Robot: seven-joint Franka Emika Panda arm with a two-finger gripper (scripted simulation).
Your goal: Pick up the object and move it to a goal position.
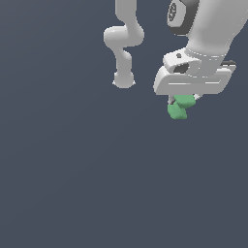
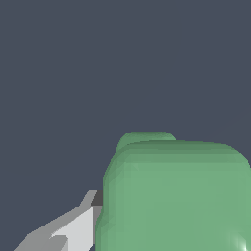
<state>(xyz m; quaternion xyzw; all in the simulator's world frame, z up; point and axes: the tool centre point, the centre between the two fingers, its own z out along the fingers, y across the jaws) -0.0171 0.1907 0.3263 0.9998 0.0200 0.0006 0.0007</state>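
Observation:
The object (image 1: 178, 108) is a small matte green lumpy block hanging just under the white gripper (image 1: 182, 102) at the upper right of the exterior view. The gripper is shut on the object, whose lower part sticks out below the fingers. In the wrist view the object (image 2: 176, 196) fills much of the picture, very close to the camera, with one grey finger (image 2: 73, 230) touching its side. The other finger is hidden behind the green block.
The arm's white links and base (image 1: 124, 80) stand at the back, to the exterior view's left of the gripper. A plain dark grey ground (image 1: 97, 184) spreads under everything, with no other objects or edges showing.

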